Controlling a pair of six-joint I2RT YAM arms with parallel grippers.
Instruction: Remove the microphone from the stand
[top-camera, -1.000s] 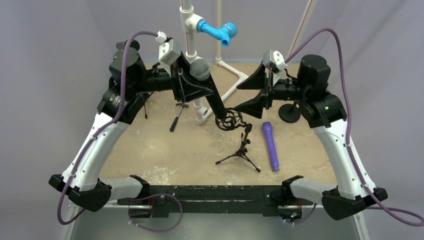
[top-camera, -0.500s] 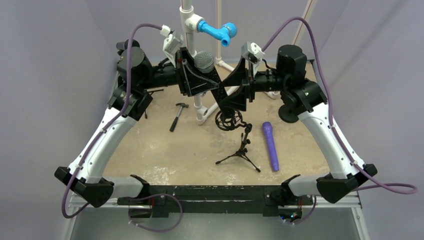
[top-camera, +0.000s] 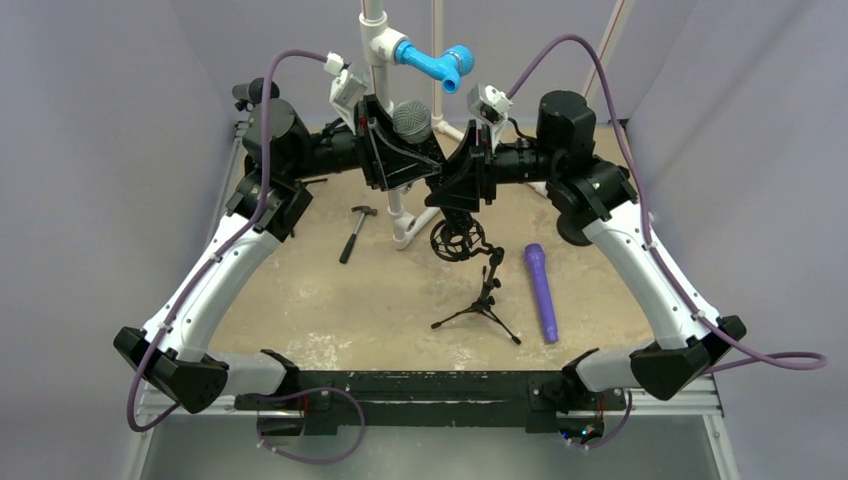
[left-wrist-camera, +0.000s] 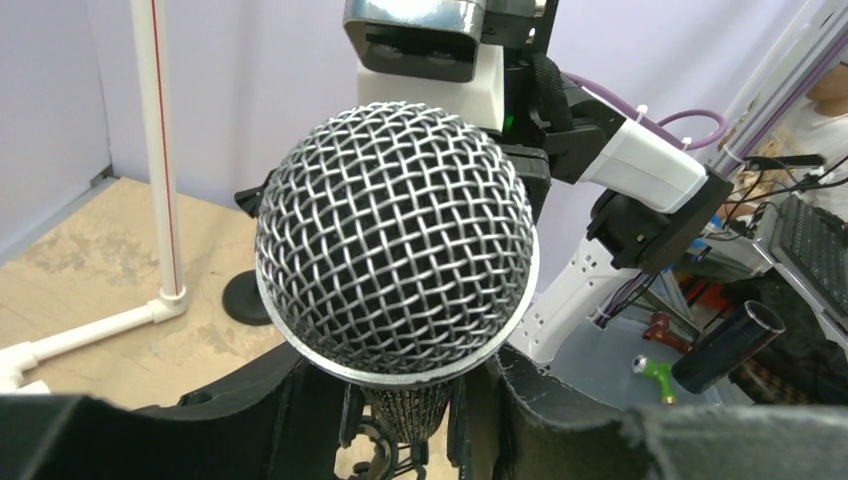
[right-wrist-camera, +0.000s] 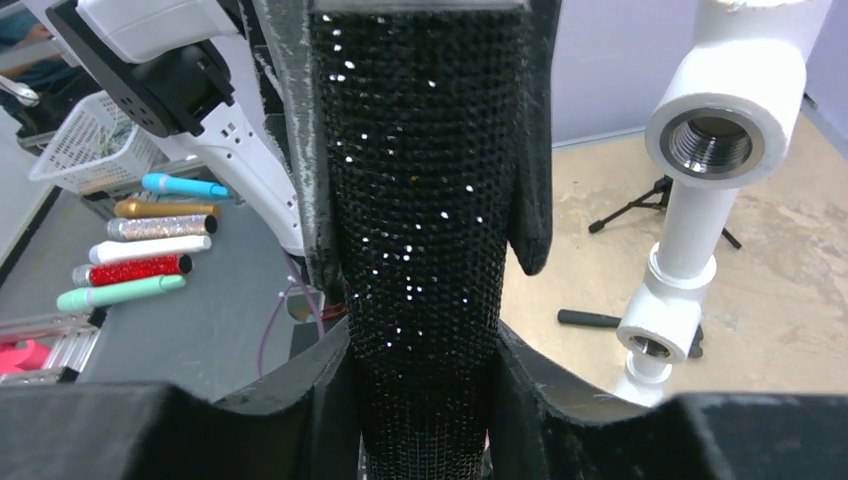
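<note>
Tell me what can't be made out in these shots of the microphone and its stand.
1. The middle of the microphone's handle: top view, the right fingers cover it.
2. The microphone's handle: left wrist view, its own mesh head and the left fingers hide it.
3. Both ends of the microphone: right wrist view, cut off by the top and bottom edges.
</note>
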